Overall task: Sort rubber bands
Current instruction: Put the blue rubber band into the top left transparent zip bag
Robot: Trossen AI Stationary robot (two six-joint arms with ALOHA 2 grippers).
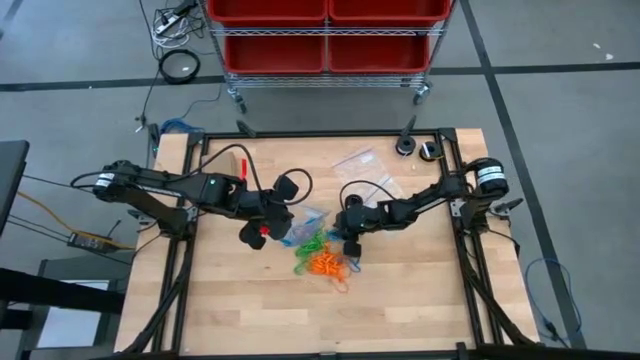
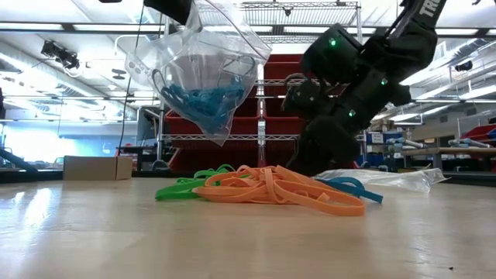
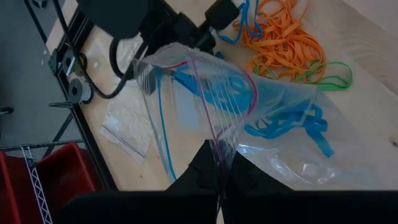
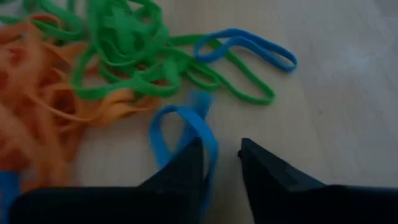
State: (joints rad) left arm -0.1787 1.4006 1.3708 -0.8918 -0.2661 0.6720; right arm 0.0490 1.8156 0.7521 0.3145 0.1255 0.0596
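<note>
I'm holding bag (image 3: 249,118) up in left gripper (image 3: 219,163), jaws clamped on its rim. Right gripper (image 4: 221,155) working blue band (image 4: 186,134) at pile (image 1: 322,258) on surface (image 1: 420,300), jaws slightly apart, seemingly not gripping; closing squarely around one strand.

The light wooden table (image 1: 230,310) carries a pile of orange, green and blue rubber bands (image 1: 322,260), clear plastic bags (image 1: 352,158) and a small cardboard box (image 1: 233,162).

A heap of rubber bands (image 4: 118,68) lies on the tabletop (image 4: 348,93) just ahead of the right gripper's fingers (image 4: 186,165). Between the left gripper's fingers (image 3: 205,171), a zip bag (image 3: 249,106) contains more bands.
</note>
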